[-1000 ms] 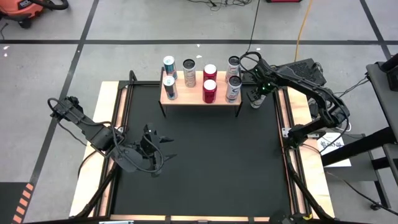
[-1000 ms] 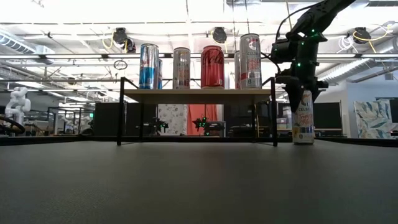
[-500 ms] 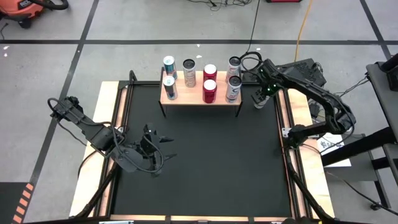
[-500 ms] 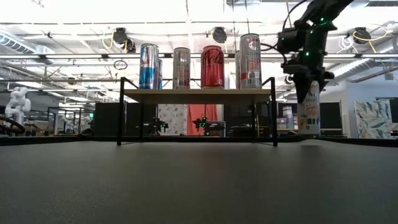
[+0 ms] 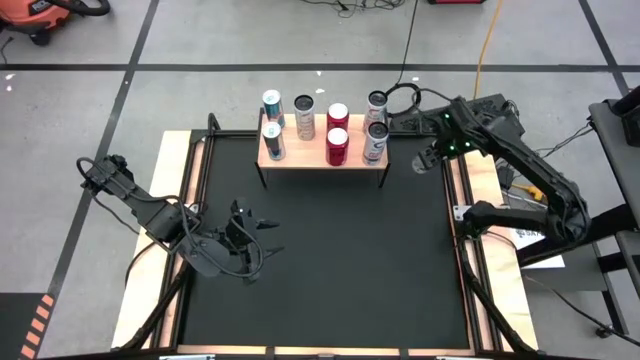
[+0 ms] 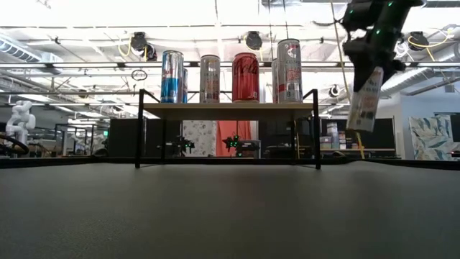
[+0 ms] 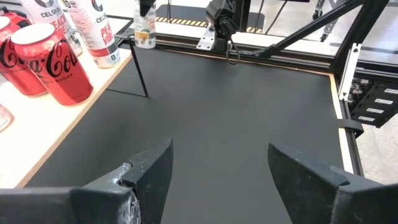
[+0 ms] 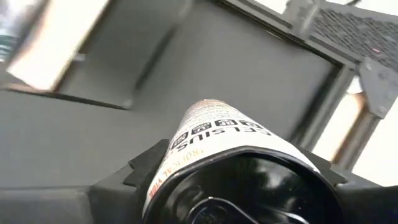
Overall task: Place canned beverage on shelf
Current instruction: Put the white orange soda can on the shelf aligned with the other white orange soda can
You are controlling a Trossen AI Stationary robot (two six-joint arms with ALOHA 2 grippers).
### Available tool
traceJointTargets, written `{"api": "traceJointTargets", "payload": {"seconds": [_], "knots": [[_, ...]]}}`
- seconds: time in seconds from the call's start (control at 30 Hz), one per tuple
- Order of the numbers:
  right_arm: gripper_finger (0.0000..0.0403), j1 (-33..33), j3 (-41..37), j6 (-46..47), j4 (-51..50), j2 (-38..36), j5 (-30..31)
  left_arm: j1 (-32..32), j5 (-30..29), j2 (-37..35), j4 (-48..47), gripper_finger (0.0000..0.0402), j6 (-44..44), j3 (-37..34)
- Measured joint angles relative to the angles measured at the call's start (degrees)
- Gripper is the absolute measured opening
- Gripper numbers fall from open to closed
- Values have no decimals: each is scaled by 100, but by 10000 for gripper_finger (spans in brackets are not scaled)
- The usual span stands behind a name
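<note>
The shelf (image 5: 320, 157) (image 6: 230, 110), a light-wood board on thin black legs, stands at the far middle of the black mat and carries several cans. My right gripper (image 5: 437, 153) (image 6: 371, 56) is off the shelf's right end, shut on a white canned beverage (image 6: 364, 101) (image 5: 423, 161) (image 8: 214, 140) in the air. That can also shows far off in the left wrist view (image 7: 144, 28). My left gripper (image 5: 250, 228) (image 7: 217, 171) hovers open over the mat's left part, with nothing between its fingers. My right gripper pinches the can's upper end (image 8: 186, 152) between its two fingers (image 8: 140, 171), one on either side of the round wall. It comes from above, slanting down. The can hangs below the fingers, tilted, its lower end (image 6: 357, 126) toward the shelf and clear of the table.
The shelf's cans stand in two rows: blue and silver ones on the left (image 5: 271, 140), red ones (image 5: 337, 147) in the middle, white ones (image 5: 374, 143) on the right. Wooden edge strips (image 5: 455, 190) frame the mat. Bare mat (image 5: 330, 260) lies before the shelf.
My right gripper has risen and gone toward the table's right edge, keeping its hold on the white can. The can, which stood upright on the mat beside the shelf's right legs, is now lifted clear and tilted.
</note>
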Motion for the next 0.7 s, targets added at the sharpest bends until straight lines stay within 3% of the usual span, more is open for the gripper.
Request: {"api": "traceJointTargets", "payload": {"seconds": [0.37,0.7], "knots": [[226,336,70,406,-26,-476,-42,0,0,0,0,262,-4,0],[226,576,1184,561,-204,-498,-14,0,-67,-178,-66,262,2,0]]}}
